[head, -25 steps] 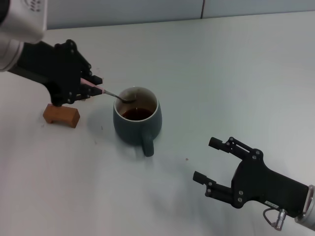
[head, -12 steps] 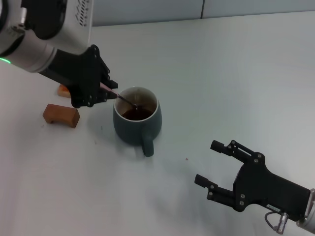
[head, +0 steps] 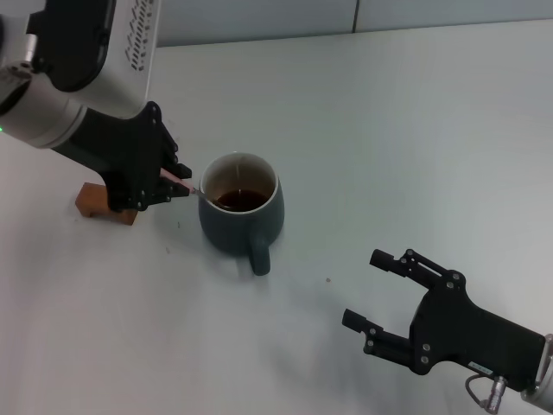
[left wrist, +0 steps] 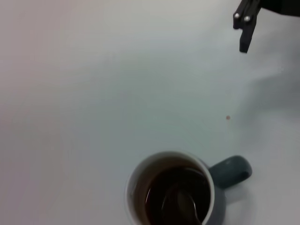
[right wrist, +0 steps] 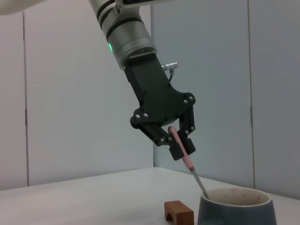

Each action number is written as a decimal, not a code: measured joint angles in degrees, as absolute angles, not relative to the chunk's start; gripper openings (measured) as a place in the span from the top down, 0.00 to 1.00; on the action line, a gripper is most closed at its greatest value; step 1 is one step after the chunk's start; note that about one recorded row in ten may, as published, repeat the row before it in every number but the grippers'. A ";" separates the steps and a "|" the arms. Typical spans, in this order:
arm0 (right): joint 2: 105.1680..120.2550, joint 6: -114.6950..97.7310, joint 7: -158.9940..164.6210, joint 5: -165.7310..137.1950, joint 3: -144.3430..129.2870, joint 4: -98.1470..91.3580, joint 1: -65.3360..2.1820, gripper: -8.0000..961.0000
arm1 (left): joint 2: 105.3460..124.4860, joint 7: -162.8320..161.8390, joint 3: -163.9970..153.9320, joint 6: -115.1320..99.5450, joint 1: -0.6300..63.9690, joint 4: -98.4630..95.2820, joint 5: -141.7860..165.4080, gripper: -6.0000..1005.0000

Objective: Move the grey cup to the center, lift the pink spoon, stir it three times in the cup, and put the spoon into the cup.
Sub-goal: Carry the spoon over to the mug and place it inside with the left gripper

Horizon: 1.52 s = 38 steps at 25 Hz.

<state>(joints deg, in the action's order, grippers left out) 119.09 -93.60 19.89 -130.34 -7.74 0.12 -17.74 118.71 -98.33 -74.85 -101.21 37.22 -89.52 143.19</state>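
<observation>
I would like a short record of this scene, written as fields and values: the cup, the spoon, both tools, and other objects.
cup: dark grey-teal ceramic mug, upright, dark liquid inside, handle toward the robot
spoon: slim pink-handled metal spoon, tilted, bowl in the liquid
left tool: shut on the spoon handle, beside the mug
right tool: open, hovering apart from the mug
other: brown rectangular block on the white table

White table [head: 415, 130] fills head view, pale and matte. Brown wooden block [head: 86, 201] sits on it at robot's left, partly hidden. Same block [right wrist: 178, 212] in right wrist view: small arch cut in underside, flat top. Tiny dark speck [head: 327, 279] on tabletop, also in left wrist view [left wrist: 228, 117]. Grey panelled wall [head: 259, 17] runs behind far table edge.
</observation>
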 joint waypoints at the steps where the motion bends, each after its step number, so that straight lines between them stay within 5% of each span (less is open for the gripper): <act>1: 119.10 -93.55 19.88 -130.34 -7.78 0.13 -17.76 0.17 | 118.67 -98.51 -74.71 -101.51 37.05 -89.79 143.43 0.84; 38: 119.09 -93.19 19.86 -130.34 -8.26 0.09 -18.10 0.17 | 118.89 -101.78 -80.80 -93.16 37.33 -91.23 145.80 0.80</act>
<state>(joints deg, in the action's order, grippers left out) 119.09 -93.20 19.86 -130.34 -8.26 0.09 -18.09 118.89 -101.78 -80.80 -93.16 37.33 -91.23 145.80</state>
